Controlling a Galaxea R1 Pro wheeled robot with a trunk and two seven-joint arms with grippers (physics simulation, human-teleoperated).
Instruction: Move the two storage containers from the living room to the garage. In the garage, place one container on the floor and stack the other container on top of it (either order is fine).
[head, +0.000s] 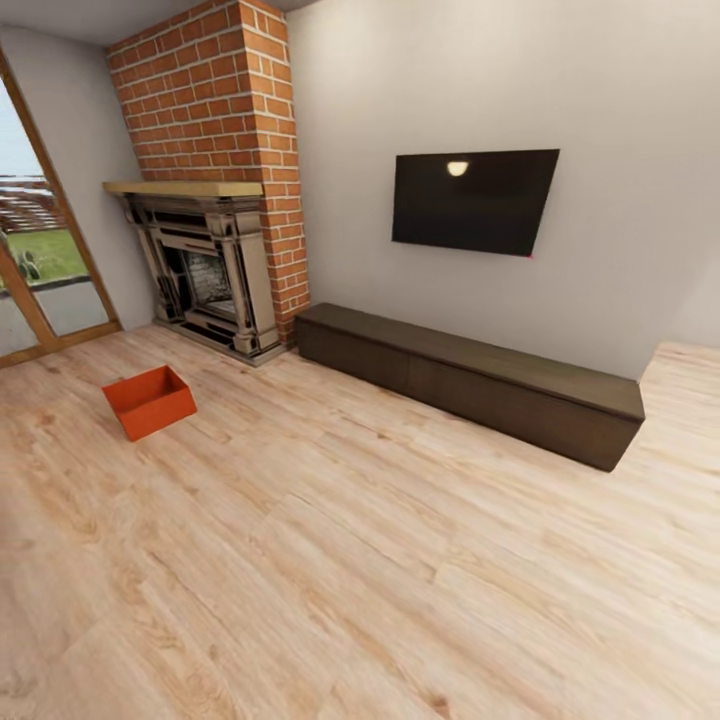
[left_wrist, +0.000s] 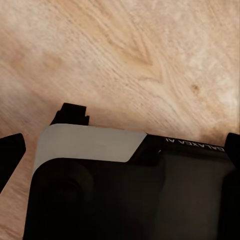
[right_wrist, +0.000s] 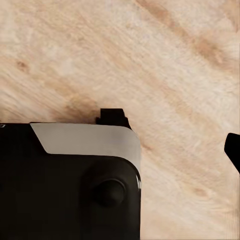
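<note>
From the head camera, we saw one orange-red storage container (head: 149, 401) on the pale wood-plank floor (head: 330, 560) before the brick fireplace (head: 215, 200), judged it light, stiff, best gripped by its thin straight walls, and could not tell either end effector's opening.

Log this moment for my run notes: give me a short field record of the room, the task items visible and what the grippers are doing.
room: living room, light wood-plank floor
container in view: one orange-red storage container, open top up, on the floor in front of the brick fireplace
container contents: looks empty
other furniture: long dark low cabinet along the wall, wall TV above it, glass door at far left
grippers: wrist views look down on wood planks; fingers barely visible, state unclear, nothing seen held
task progress: container not yet picked up
</note>
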